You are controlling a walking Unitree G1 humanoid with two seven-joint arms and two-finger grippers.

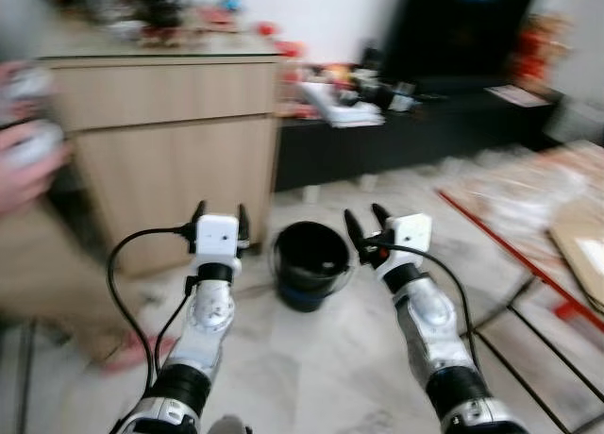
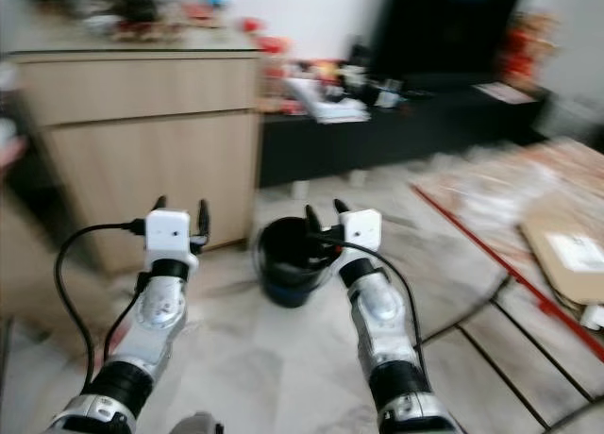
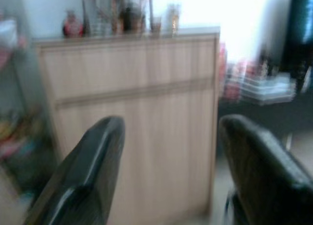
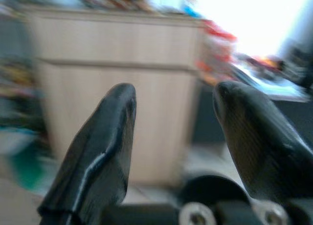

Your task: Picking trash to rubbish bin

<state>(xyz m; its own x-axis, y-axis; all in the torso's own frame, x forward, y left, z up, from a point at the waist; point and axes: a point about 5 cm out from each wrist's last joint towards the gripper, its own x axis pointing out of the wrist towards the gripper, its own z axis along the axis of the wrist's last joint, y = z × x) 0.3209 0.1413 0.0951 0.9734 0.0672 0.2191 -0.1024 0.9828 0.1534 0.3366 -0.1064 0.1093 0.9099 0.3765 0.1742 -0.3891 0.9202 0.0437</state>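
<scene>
Black rubbish bin (image 1: 310,261) on marble floor (image 1: 311,377), between both raised hands. Left hand (image 1: 219,219) released, empty; right hand (image 1: 365,228) released, empty. Wooden cabinet (image 1: 175,141) far left.

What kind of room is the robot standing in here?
Probably a home living room: a wooden cabinet with ornaments on top, a long low black TV bench along the wall, and a marble-look tiled floor with a black bucket.

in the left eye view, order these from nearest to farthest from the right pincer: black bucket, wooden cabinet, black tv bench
1. black bucket, on the floor just left of the right pincer.
2. wooden cabinet, farther left, behind the bucket.
3. black tv bench, at the back wall.
</scene>
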